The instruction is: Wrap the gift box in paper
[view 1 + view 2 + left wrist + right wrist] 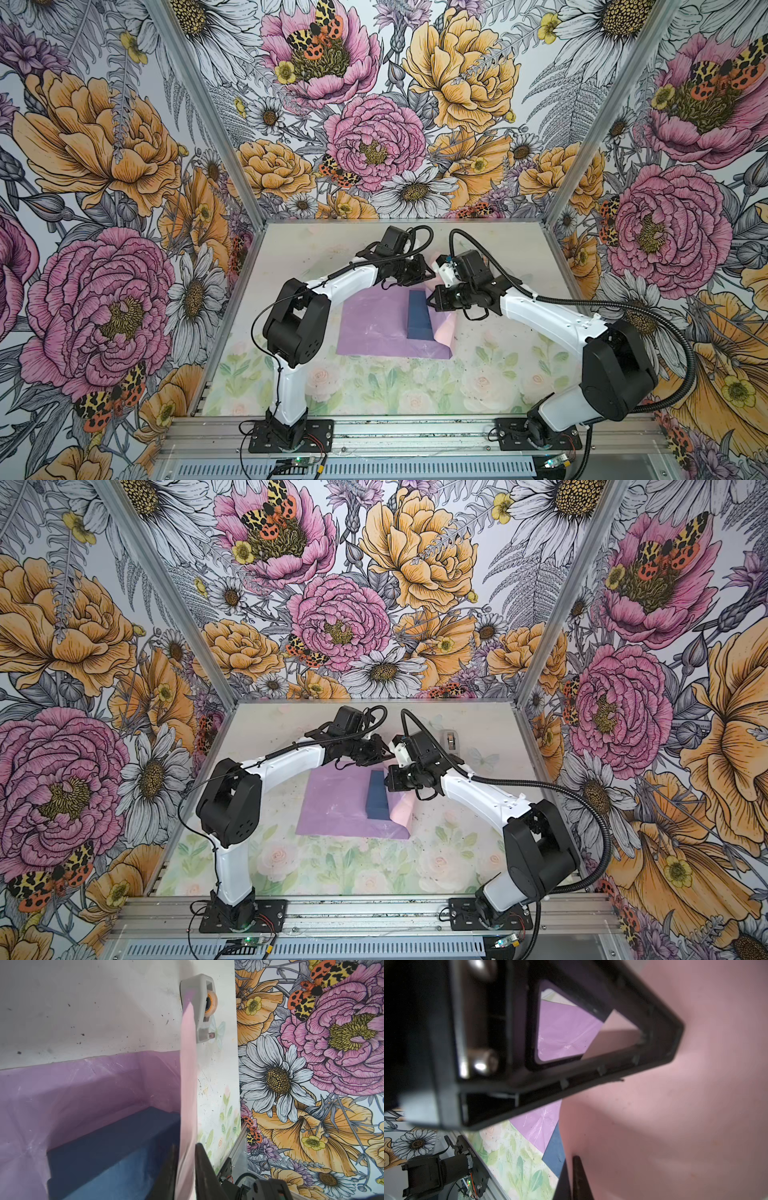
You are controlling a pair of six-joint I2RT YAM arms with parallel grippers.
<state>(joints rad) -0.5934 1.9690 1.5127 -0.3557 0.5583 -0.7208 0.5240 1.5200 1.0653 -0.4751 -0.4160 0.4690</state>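
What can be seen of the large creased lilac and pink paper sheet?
The large creased paper sheet is thin, lilac on its upper face, pale pink underneath, with whitish scuff lines. It lies mostly flat on the floral-printed table. The small dark navy-blue gift box stands on its right part in both top views. Beside the box the right edge is turned up, showing pink. The right gripper pinches this raised flap; the still open left gripper is close beside it.
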